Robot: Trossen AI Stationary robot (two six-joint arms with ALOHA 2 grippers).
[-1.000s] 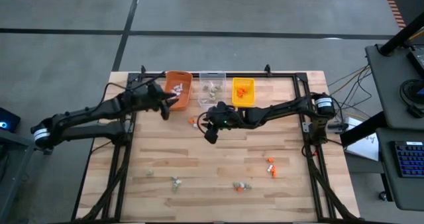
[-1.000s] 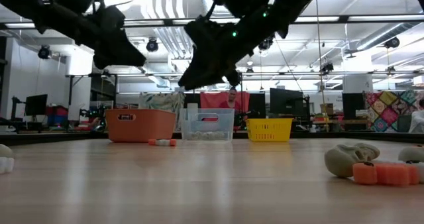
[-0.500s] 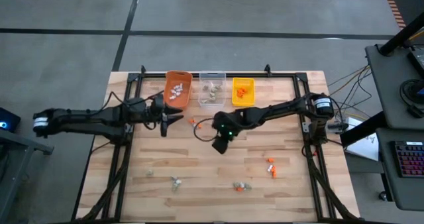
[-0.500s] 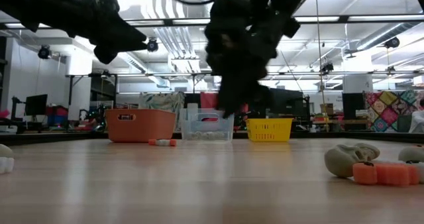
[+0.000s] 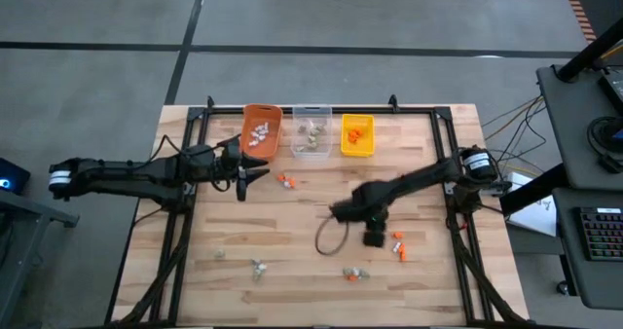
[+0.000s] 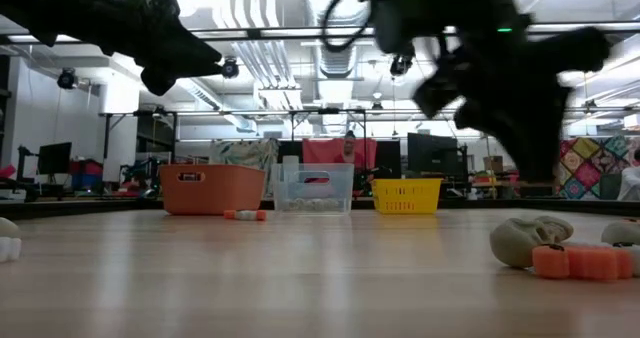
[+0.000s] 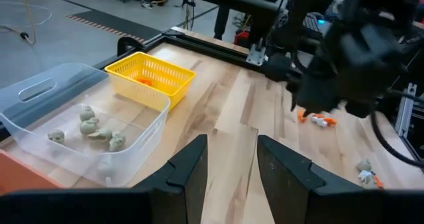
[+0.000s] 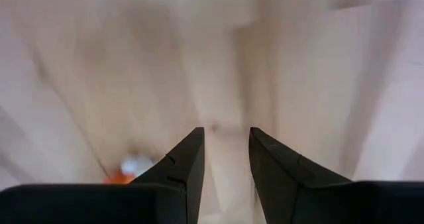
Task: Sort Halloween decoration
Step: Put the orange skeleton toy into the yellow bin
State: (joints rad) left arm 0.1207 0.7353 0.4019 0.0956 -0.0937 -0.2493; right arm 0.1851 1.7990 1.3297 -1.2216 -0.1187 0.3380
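Pale plank table [image 5: 292, 222] on grey floor, workshop behind. The left gripper [image 5: 255, 170] hangs empty, fingers parted, at centre-left. The right gripper [image 5: 375, 237], parted and empty, hangs right of centre. Trinkets [image 5: 398, 244] scattered along the lower frame; others fill the bins [image 5: 311, 132] at top.

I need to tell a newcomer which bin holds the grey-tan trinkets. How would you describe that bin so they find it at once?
Look at the far edge of the wooden table, where three small bins stand in a row. Take the middle one, the clear bin, between the orange bin and the yellow bin. It is the only see-through one, so the grey-tan trinkets show through its walls.
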